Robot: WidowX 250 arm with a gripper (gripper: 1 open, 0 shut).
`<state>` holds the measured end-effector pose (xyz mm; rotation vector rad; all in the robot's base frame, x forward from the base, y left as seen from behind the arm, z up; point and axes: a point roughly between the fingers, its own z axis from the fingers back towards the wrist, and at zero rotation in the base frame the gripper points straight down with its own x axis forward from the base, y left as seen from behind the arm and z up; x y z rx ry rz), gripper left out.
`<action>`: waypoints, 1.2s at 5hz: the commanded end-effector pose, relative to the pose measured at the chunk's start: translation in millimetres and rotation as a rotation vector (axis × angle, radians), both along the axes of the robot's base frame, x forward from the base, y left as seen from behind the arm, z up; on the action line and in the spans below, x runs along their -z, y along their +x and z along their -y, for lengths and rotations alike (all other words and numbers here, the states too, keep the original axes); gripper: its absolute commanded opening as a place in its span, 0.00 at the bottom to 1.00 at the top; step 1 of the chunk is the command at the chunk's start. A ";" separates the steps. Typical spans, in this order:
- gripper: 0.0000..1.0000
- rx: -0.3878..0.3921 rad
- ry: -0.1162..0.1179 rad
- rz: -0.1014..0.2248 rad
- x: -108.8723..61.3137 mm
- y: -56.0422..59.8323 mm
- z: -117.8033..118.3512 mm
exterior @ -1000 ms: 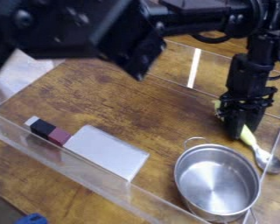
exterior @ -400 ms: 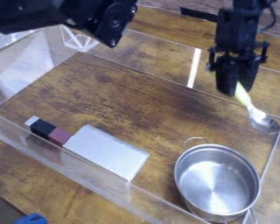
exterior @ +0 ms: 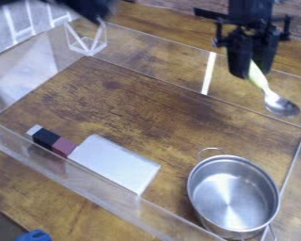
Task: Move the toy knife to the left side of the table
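We saw the gripper [exterior: 250, 58] hanging above the far right part of the table [exterior: 153, 104], its dark fingers [exterior: 236, 56] closed partway around the yellow-green handle of the toy knife [exterior: 269, 91]. The knife was clear of the wood, slanting down and to the right from the fingers, its silver head lowest, near the right acrylic wall. Everything else lay well apart from the hand: the steel pot [exterior: 233, 196] sat at the near right corner, and the grey cleaver [exterior: 97, 155] rested by the near wall at the left.
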<state>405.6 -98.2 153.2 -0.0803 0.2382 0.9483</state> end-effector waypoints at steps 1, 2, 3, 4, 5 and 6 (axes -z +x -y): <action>0.00 -0.082 -0.033 0.125 -24.6 -16.6 -38.9; 0.00 -0.187 -0.013 0.142 -24.7 -46.2 -69.8; 0.00 -0.271 -0.034 0.155 -12.3 -61.5 -84.7; 0.00 -0.351 -0.056 0.167 -15.5 -76.3 -103.2; 0.00 -0.444 -0.074 0.175 -8.7 -88.9 -107.9; 0.00 -0.492 -0.104 0.185 -6.6 -98.4 -117.3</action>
